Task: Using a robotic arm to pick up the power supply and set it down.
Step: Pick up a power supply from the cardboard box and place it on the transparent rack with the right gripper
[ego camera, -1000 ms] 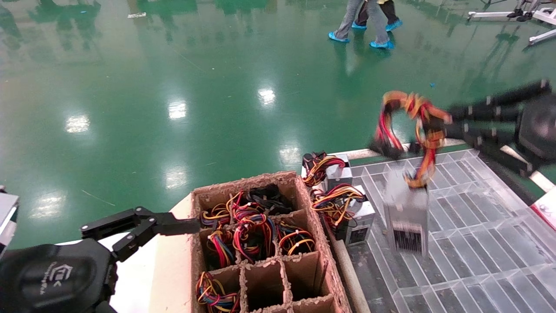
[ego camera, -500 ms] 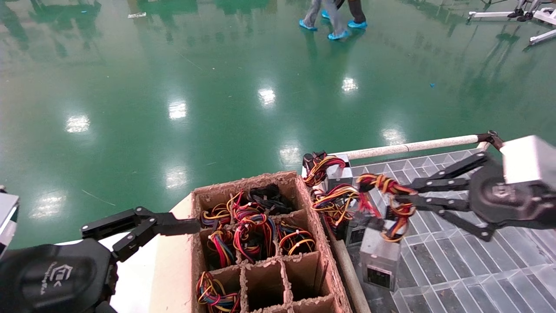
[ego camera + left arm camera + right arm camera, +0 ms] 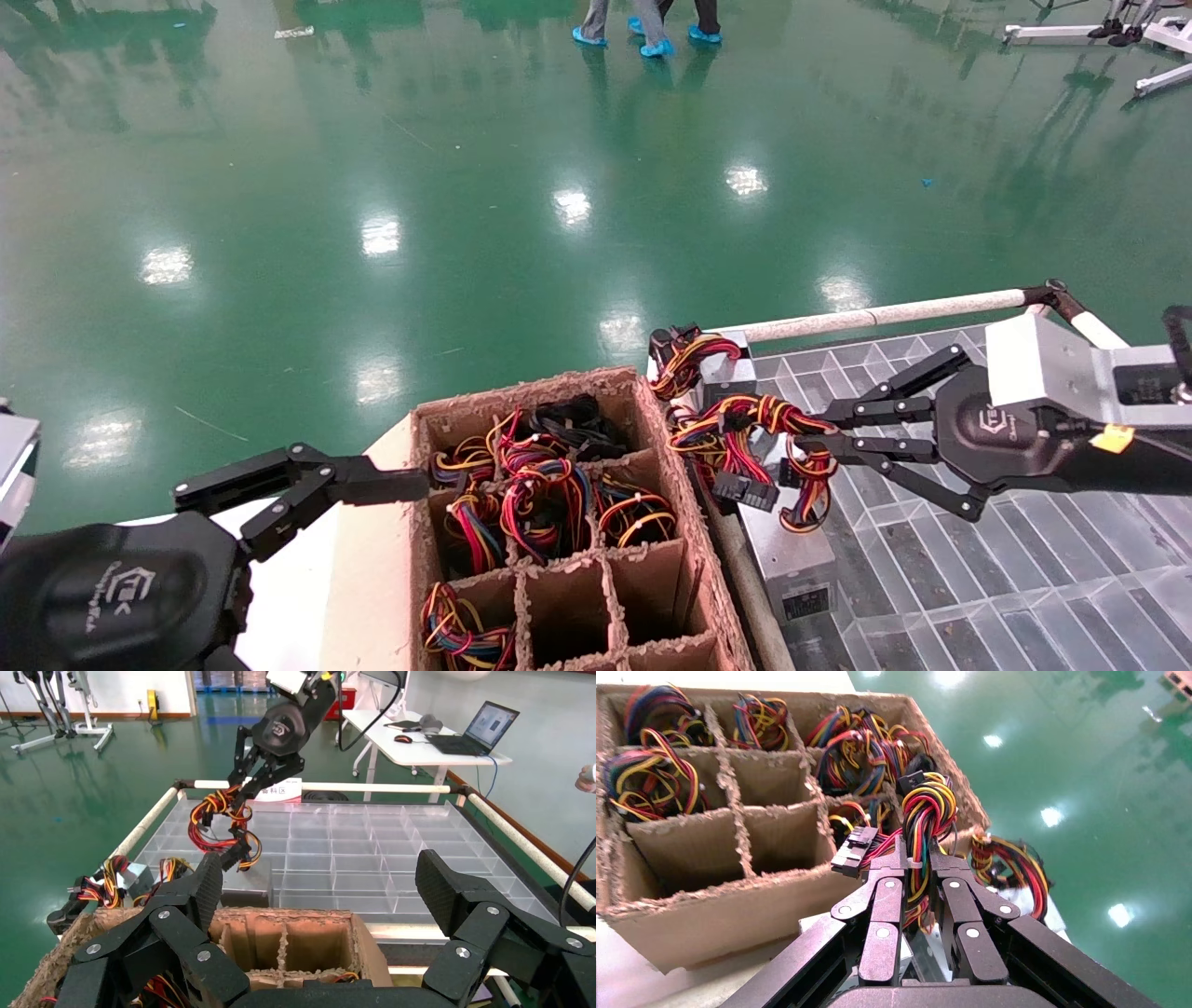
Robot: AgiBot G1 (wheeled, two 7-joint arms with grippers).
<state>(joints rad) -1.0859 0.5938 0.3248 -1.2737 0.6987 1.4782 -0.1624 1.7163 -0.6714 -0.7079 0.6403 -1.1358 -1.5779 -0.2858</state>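
Observation:
My right gripper (image 3: 823, 434) is shut on the looped red, yellow and orange wires (image 3: 765, 417) of the power supply. Its silver-grey box (image 3: 788, 557) hangs low over the left edge of the clear tray, beside the cardboard box; I cannot tell whether it touches down. In the right wrist view the fingers (image 3: 885, 903) of that gripper (image 3: 918, 858) pinch the wire bundle (image 3: 929, 808). The left wrist view shows the right gripper (image 3: 243, 792) farther off with the wires (image 3: 223, 820). My left gripper (image 3: 307, 485) (image 3: 323, 881) is parked open at the near left of the cardboard box.
The brown divided cardboard box (image 3: 652, 643) (image 3: 736, 906) holds several wire bundles. Two more power supplies (image 3: 728, 375) stand at the far left corner of the clear divided tray (image 3: 987, 559). A white rail (image 3: 885, 315) borders the tray. People walk on the green floor (image 3: 643, 23).
My right gripper has come down and to the left with the power supply, from high over the tray to low beside the cardboard box. The left arm has not moved.

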